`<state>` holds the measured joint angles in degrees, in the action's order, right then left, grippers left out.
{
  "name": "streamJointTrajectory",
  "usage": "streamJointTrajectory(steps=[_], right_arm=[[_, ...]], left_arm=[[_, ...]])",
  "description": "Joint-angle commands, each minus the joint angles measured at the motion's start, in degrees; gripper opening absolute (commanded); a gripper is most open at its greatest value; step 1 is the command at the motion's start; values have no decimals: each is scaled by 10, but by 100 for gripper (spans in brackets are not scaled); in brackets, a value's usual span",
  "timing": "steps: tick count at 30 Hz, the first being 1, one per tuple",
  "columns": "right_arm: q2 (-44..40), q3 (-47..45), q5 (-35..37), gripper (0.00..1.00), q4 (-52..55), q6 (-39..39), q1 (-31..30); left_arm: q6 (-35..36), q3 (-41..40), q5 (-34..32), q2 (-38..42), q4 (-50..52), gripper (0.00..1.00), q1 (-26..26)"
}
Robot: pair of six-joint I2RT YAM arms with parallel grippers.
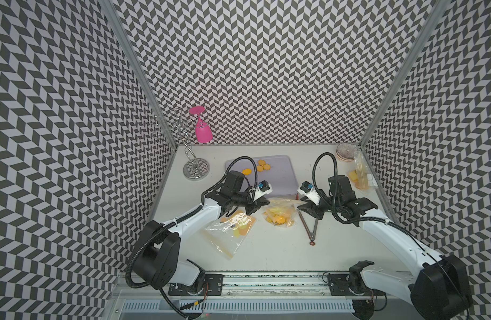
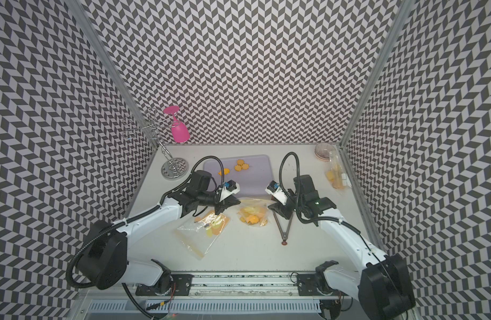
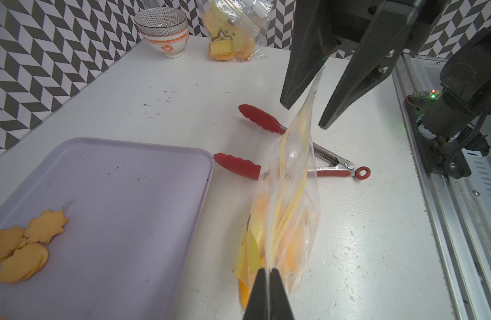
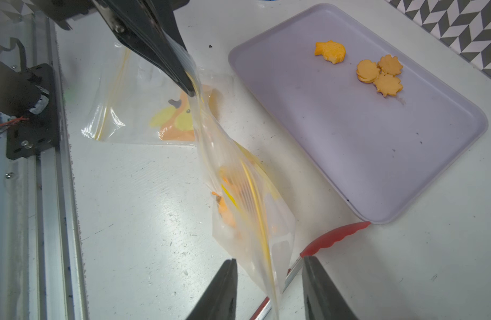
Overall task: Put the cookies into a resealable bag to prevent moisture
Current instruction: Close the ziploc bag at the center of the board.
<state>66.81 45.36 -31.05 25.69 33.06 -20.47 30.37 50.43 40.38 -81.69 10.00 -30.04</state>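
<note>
The lavender tray (image 1: pixel 280 180) holds more than four cookies (image 4: pixel 387 84); beside that tray lie three resealable bags (image 1: pixel 279 214), two stacked bowls (image 3: pixel 166 36) and one pair of tongs (image 1: pixel 312 224).

The left gripper (image 3: pixel 268 279) is cut off by the edge of the left wrist view, only its fingertips shown; the right gripper (image 4: pixel 270 263) likewise in the right wrist view. In both top views the fingertips show beyond the wrists. The cookies (image 3: pixel 290 243) inside the resealable bag (image 3: pixel 291 171) are blurred by plastic and cannot be counted. The tongs (image 3: pixel 238 166) are partly covered by that bag. The tray (image 3: pixel 128 171) is cropped by the picture's edge. A flat bag (image 1: pixel 233 230), at 8 o'clock from the resealable bag, is partly hidden under the left arm. The contents of a filled bag (image 1: pixel 359 177), at 2 o'clock on the table, are too small to be told.
</note>
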Motion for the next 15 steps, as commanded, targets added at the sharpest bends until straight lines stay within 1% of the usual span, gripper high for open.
streamJointTrajectory(steps=[1,3,4,5,6,7,8,9,10,11,12,13,14,15], right_arm=[[8,21,6,0,0,17,-6],[8,25,2,0,1,20,-8],[7,26,-2,3,2,26,-9],[5,28,-2,18,0,31,-11],[5,28,0,28,-1,33,-12],[4,29,5,30,-4,35,-14],[4,30,9,21,-7,34,-15],[6,33,11,1,-4,37,-17],[10,38,10,0,3,42,-18],[15,44,8,0,11,47,-19],[19,48,6,10,15,53,-20],[22,51,8,30,16,58,-23],[24,51,14,22,13,58,-27],[24,52,17,1,12,59,-30]], left_arm=[[13,9,3,15,7,0,-4],[13,8,3,18,5,0,-4],[13,7,4,19,4,0,-4],[14,7,4,21,3,0,-4],[13,6,5,23,1,0,-4],[14,6,7,25,1,0,-4],[15,5,10,28,0,0,-4],[16,4,13,30,0,0,-4],[16,3,15,33,-3,0,-4],[17,2,16,35,-5,0,-4],[18,0,17,37,-6,0,-4],[18,0,20,37,-6,0,-4],[19,0,22,38,-6,0,-4],[18,-1,24,38,-6,0,-4]])
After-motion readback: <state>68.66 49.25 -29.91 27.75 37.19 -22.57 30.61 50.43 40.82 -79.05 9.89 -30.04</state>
